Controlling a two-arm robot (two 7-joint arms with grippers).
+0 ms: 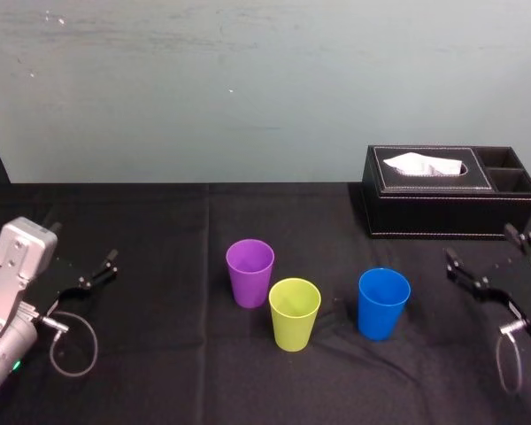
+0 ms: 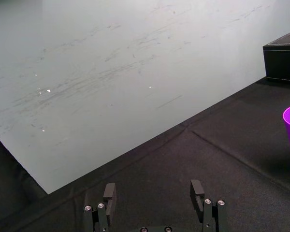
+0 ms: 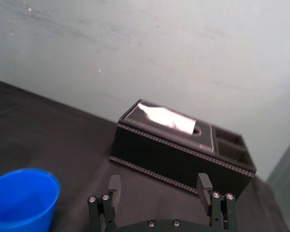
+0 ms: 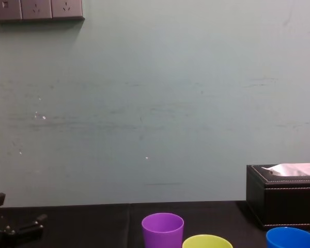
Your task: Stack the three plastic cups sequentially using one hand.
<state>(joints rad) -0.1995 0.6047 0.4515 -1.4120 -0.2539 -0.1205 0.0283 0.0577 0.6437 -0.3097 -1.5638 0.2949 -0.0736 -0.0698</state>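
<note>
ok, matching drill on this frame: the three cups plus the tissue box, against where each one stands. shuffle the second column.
Things:
1. purple cup
2. yellow-green cup
3. blue cup
4. black tissue box

Places:
a. back right, farthest from the robot
b. rightmost cup
c. leftmost cup
d. middle cup, nearest the robot

Pairs: 1-c, 2-d, 3-b, 4-a.

The left gripper and the right gripper sit out at either side, jaws open, empty.
</note>
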